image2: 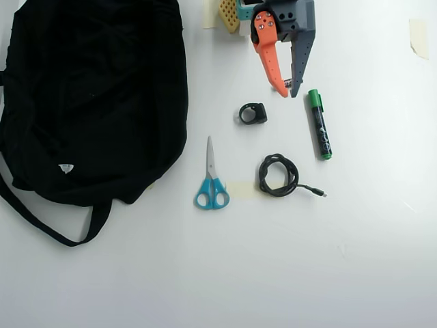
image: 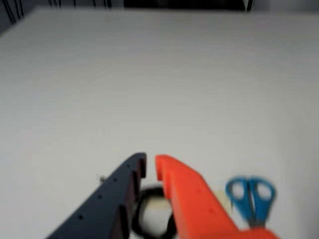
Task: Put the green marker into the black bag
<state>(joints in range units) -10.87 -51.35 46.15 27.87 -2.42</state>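
Wrist view: the gripper (image: 150, 166) shows its 2 fingers nearly together, nothing between them, above blue scissors (image: 250, 198) and a coiled black cable (image: 149, 214).

Overhead view: the green marker (image2: 319, 124) lies just beside the fingertips, unheld. A black ring (image2: 253, 113), scissors and cable lie between it and the black bag (image2: 89, 96).

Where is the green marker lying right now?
In the overhead view, the green marker lies on the table right of centre, just below-right of the gripper, above-right of the coiled black cable.
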